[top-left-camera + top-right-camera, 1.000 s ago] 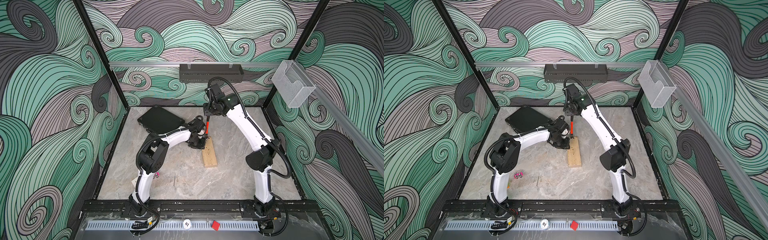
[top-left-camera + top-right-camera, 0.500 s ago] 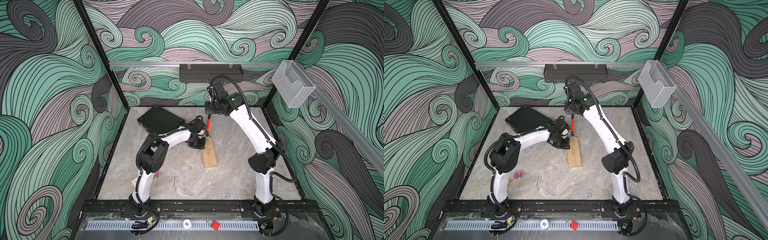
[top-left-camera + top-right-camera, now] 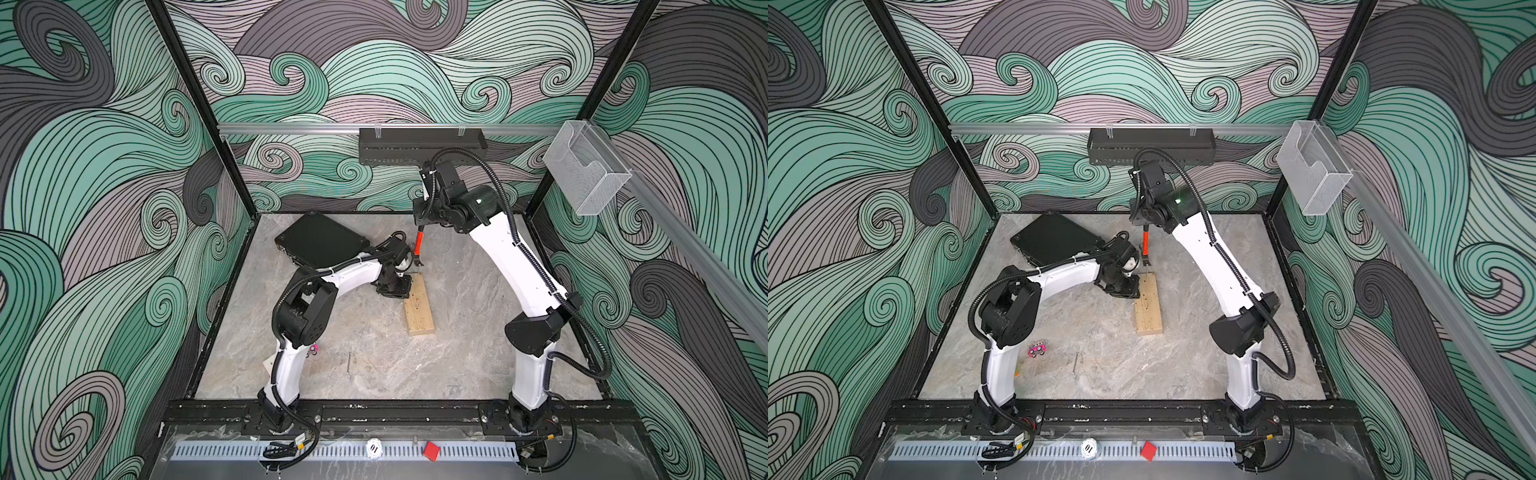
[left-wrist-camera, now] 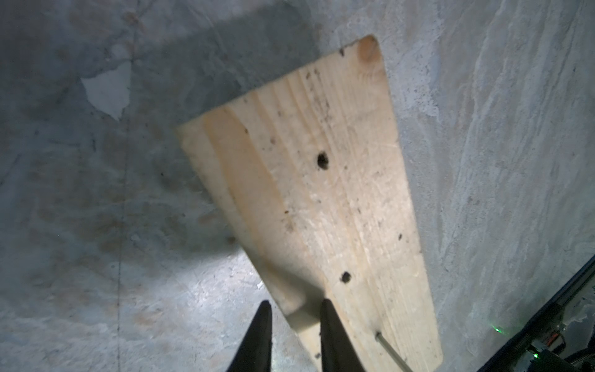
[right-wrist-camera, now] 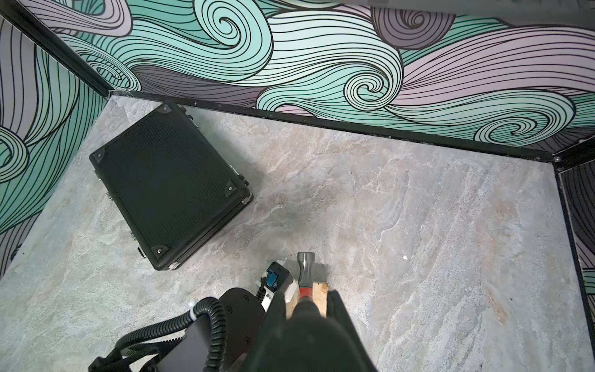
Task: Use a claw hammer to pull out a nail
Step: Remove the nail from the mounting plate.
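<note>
The right gripper (image 5: pixel 306 306) has its fingers (image 5: pixel 338 309) clamped on the black handle of the claw hammer (image 3: pixel 418 246). The hammer hangs head-down just above the far end of the wooden block (image 3: pixel 419 309), near the nail (image 4: pixel 388 346). At that same end, the left gripper (image 4: pixel 294 322) holds its fingers (image 4: pixel 262 331) slightly parted astride the block's long edge.

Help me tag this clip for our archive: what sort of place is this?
Probably an enclosed robot test cell rather than a workshop: wave-patterned walls box in a marbled tabletop, the left arm and right arm stand on a black rail at its front, and a wooden block lies between them.
</note>
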Robot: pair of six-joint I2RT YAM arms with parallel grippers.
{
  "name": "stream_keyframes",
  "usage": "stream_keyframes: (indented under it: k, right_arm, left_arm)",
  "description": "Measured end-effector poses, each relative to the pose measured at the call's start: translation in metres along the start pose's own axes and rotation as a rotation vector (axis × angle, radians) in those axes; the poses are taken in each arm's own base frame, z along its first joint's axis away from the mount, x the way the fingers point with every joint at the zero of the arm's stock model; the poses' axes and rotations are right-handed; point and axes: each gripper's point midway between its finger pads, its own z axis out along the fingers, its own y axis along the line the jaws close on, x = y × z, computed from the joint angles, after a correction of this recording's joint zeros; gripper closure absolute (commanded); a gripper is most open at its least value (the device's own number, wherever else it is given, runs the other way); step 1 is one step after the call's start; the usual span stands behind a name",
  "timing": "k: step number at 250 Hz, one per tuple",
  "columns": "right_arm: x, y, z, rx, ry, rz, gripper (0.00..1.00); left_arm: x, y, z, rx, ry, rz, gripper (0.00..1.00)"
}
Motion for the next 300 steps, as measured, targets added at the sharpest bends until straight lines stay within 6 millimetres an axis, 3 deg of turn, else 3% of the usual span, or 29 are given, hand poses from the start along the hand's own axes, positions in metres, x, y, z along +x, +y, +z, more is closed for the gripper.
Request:
stream_keyframes:
  k: [209, 300]
  right_arm:
    - [-0.002, 0.010, -0.014, -0.001, -0.028, -0.044, 1.00]
    - [-0.002, 0.013, -0.016, -0.010, -0.030, -0.048, 1.00]
  left_arm:
    - [-0.003, -0.004, -0.009, 0.005, -0.095, 0.025, 0.75]
    - [0.006, 0.012, -0.019, -0.048, -0.161, 0.023, 0.66]
